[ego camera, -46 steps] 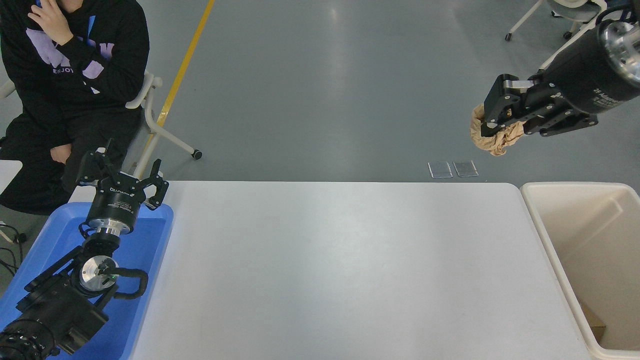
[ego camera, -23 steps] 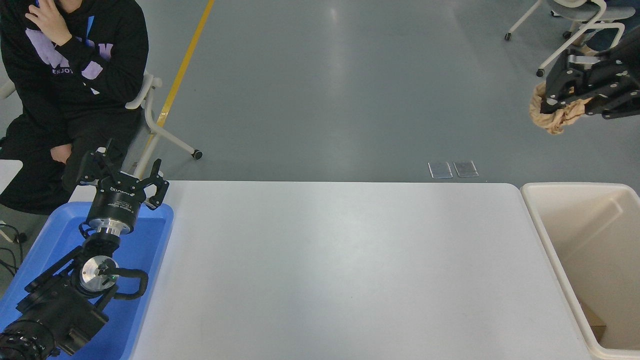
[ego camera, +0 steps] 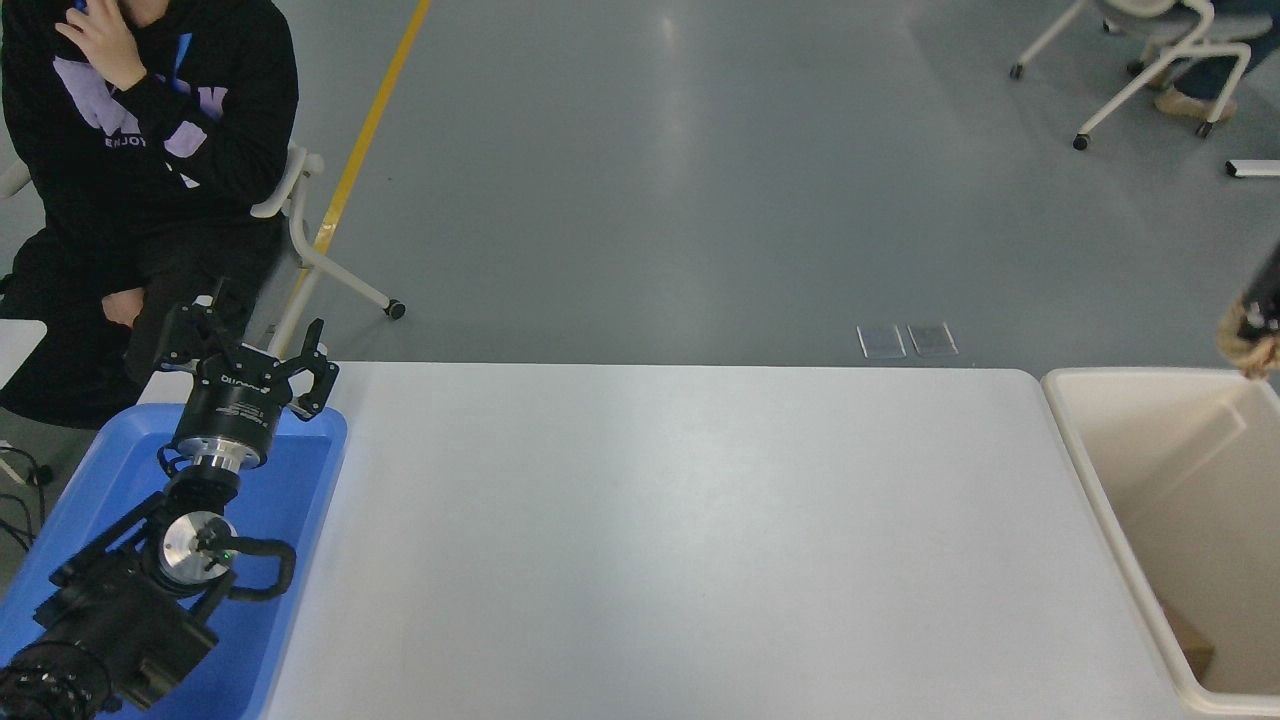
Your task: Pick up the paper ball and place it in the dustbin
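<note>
Paper ball [ego camera: 1256,354] and right gripper [ego camera: 1262,312] barely visible at right edge above dustbin [ego camera: 1075,452]; jaw state unclear. Left gripper [ego camera: 246,350] parked, spread.

We see a bright, evenly lit scene, the light coming from overhead: pale streaks of glare run down the grey floor [ego camera: 680,150], and a soft sheen spreads across the middle of the white table [ego camera: 650,520]. Shadows are faint and diffuse. Focus is sharp over most of the frame, down to the metal flange on the left arm [ego camera: 190,540]. At the right edge we find a small dark and tan shape [ego camera: 1255,330], cropped and smeared by motion blur.
</note>
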`<state>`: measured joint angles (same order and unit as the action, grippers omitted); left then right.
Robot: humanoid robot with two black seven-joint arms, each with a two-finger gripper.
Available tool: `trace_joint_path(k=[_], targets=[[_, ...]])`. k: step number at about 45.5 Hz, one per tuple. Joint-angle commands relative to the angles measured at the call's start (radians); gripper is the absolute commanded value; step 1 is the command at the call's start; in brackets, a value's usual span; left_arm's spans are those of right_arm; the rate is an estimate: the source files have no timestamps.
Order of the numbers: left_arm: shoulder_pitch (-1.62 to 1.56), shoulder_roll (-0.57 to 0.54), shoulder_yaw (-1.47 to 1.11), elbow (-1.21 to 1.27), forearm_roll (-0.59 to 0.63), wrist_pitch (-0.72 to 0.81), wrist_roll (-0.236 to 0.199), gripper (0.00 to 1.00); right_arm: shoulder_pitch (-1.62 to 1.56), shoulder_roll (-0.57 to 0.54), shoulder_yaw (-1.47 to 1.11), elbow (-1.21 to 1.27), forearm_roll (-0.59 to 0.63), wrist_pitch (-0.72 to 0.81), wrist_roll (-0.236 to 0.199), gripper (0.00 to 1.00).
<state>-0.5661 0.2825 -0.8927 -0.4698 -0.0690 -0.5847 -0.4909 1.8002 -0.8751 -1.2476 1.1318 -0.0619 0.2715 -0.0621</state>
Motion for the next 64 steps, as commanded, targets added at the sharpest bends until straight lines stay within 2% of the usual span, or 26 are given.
trace_joint_path(k=[1,6,21,34,64], targets=[[0.000,0.000,0.000,0.000,0.000,0.000,0.000,0.99,-0.501,-0.018,0.304,-0.214,0.001,-0.248,0.001,0.00],[0.000,0.000,0.000,0.000,0.000,0.000,0.000,0.99,-0.639,0.019,0.382,-0.358,-0.001,-0.253,0.001,0.00],[0.000,0.000,0.000,0.000,0.000,0.000,0.000,0.99,-1.010,0.280,0.608,-0.820,0.002,-0.267,0.001,0.00],[0.000,0.000,-0.002,0.000,0.000,-0.001,0.000,0.99,-1.134,0.423,0.671,-1.089,-0.001,-0.276,0.001,0.00],[0.000,0.000,-0.002,-0.001,0.000,0.000,0.000,0.99,-1.141,0.433,0.680,-1.090,0.001,-0.313,0.001,0.00]])
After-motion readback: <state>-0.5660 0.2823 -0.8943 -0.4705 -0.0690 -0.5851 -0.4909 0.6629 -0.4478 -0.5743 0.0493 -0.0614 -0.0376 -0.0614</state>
